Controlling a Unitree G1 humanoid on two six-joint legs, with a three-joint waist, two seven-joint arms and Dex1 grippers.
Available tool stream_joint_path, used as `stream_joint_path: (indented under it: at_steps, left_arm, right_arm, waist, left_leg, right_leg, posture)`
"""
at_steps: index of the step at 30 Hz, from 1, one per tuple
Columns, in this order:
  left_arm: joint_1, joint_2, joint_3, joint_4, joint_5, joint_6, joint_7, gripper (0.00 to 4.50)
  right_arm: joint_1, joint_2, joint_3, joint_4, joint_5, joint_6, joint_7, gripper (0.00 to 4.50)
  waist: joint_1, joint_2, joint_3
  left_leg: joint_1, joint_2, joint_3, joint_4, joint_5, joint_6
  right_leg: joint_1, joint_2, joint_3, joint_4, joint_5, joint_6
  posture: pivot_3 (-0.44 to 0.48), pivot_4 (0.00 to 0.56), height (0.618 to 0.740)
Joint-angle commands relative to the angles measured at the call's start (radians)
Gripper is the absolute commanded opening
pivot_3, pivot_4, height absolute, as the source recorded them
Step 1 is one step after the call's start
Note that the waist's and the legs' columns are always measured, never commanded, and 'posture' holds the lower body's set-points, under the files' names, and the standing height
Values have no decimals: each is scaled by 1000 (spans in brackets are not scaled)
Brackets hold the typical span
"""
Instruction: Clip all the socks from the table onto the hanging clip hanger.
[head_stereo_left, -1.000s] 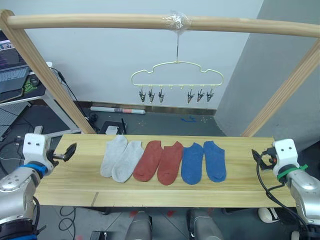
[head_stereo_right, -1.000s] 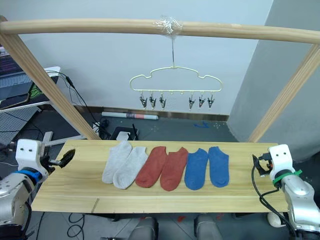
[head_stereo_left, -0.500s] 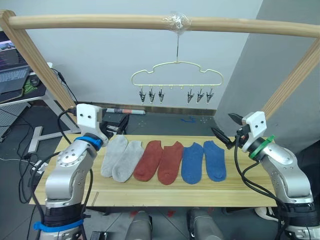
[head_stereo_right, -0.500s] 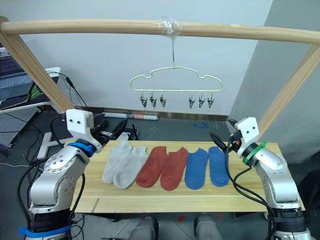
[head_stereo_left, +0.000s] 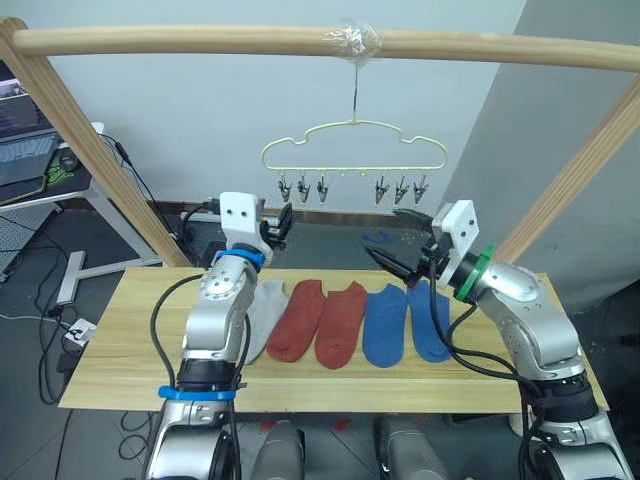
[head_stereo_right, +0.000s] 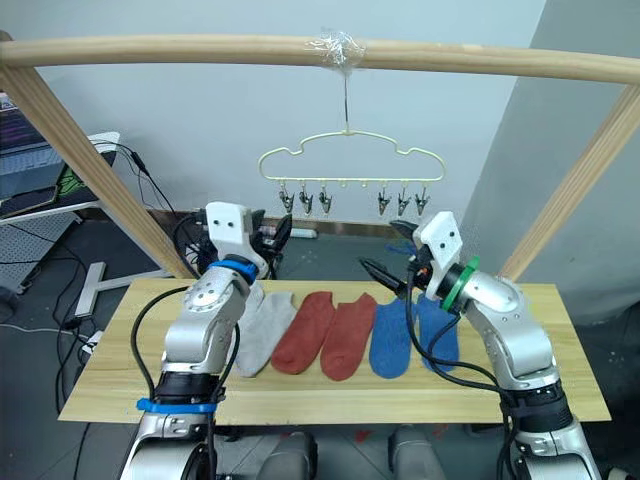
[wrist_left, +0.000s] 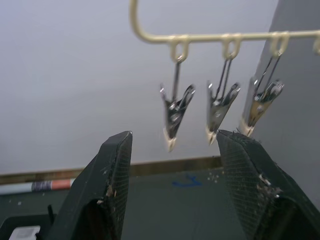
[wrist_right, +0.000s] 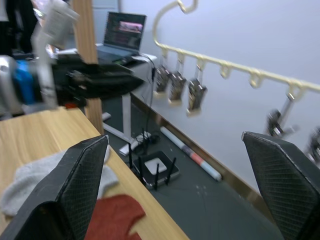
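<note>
Six socks lie in a row on the table (head_stereo_left: 120, 350): grey socks (head_stereo_left: 264, 312) partly behind my left arm, two rust red socks (head_stereo_left: 322, 320) and two blue socks (head_stereo_left: 405, 322). The pale yellow clip hanger (head_stereo_left: 354, 148) hangs above them from the top pole, its dark clips (wrist_left: 175, 112) bare. My left gripper (head_stereo_left: 282, 224) is raised just below the left group of clips, open and holding nothing. My right gripper (head_stereo_left: 396, 240) is up over the blue socks, below the right group of clips, open wide and holding nothing.
A wooden frame surrounds the table: a top pole (head_stereo_left: 180, 42) and slanted side poles (head_stereo_left: 90, 150). A laptop (head_stereo_left: 22, 150) sits on a desk at the far left. Cables and a small box (head_stereo_right: 245, 265) lie on the floor behind the table.
Both arms have swung up from the table's outer ends to the middle, under the hanger. The left arm now covers part of the grey socks. The socks have not moved.
</note>
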Motion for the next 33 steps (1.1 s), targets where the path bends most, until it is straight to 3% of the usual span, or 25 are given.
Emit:
stream_joint_path:
  at_steps: [1,16,33]
  left_arm:
    - [-35,-8,2,49,37,-82,27,2746]
    - [-197,-23,16,307,88,-268,68,2746]
    - [-232,-9,11,363,108,-349,66,2746]
  right_arm:
    - [-11,-2,-7,-45,25,7,13,4500]
    - [-23,-12,-27,-115,69,79,-4,4500]
    - [-42,-34,-42,-124,93,112,-3,4500]
  waist:
    - [-1,0,0]
    - [-6,-1,29]
    - [-14,-2,42]
  left_leg:
    - [0,0,0,0,0,0]
    - [-3,0,0,-1,0,0]
    - [-5,0,0,-1,0,0]
  right_leg:
    - [0,0,0,0,0,0]
    - [-3,0,0,0,3,6]
    - [-6,0,0,0,3,6]
  posture:
    - [-8,224,740]
    - [-46,252,740]
    - [-51,255,740]
